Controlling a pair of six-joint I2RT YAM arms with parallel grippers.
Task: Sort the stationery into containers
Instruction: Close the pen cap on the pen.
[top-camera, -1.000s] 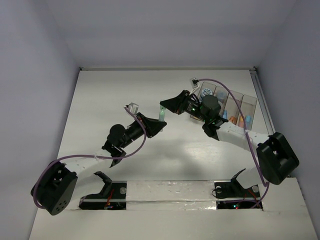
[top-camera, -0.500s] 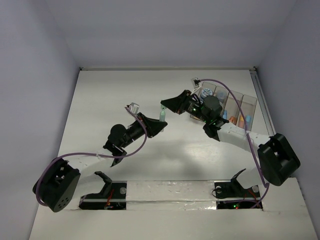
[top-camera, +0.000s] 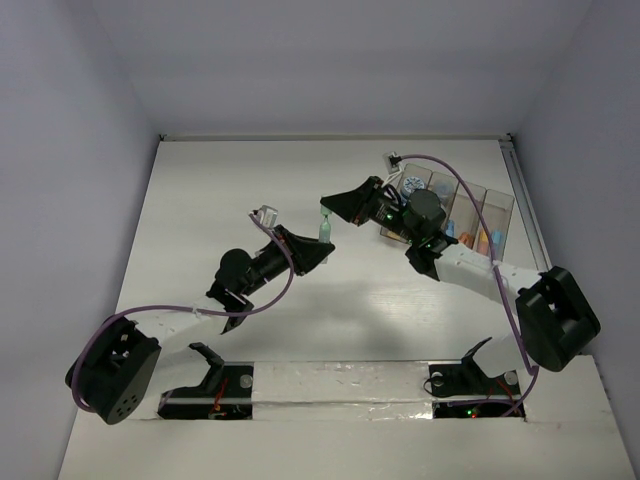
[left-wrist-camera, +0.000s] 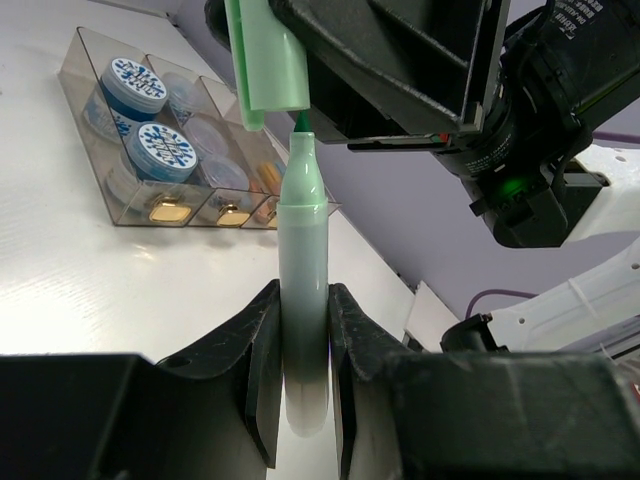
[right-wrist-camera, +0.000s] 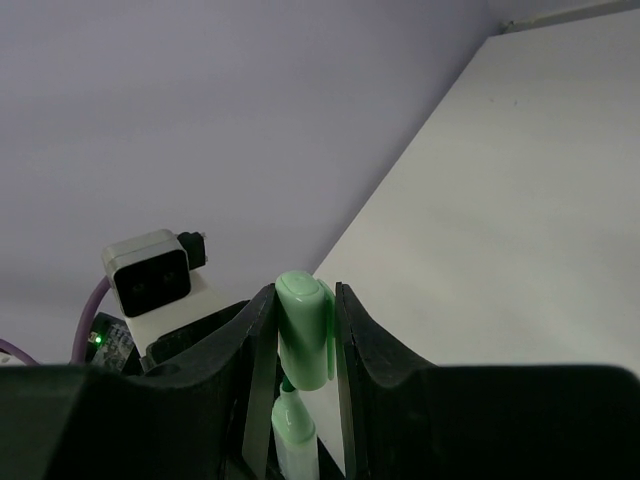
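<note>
A pale green marker is held in the air between my two grippers, uncapped. My left gripper (top-camera: 318, 250) (left-wrist-camera: 303, 310) is shut on the marker's body (left-wrist-camera: 303, 250), tip pointing up. My right gripper (top-camera: 328, 207) (right-wrist-camera: 303, 300) is shut on the marker's green cap (left-wrist-camera: 268, 60) (right-wrist-camera: 305, 340), just off the tip, with a small gap. The body also shows below the cap in the right wrist view (right-wrist-camera: 293, 440). The clear organiser box (top-camera: 497, 205) (left-wrist-camera: 95, 50) stands at the far right, with blue-lidded round tubs (left-wrist-camera: 162, 150) and orange and blue sticks (top-camera: 483, 240) in its compartments.
The right arm's body and its purple cable (top-camera: 445, 170) reach over the organiser box. A raised metal rail (top-camera: 525, 200) runs along the table's right edge. White walls close in the table's far side and its left side.
My right gripper has shifted slightly away from the left one with the cap, opening a small gap above the marker tip. The left arm has barely moved.
</note>
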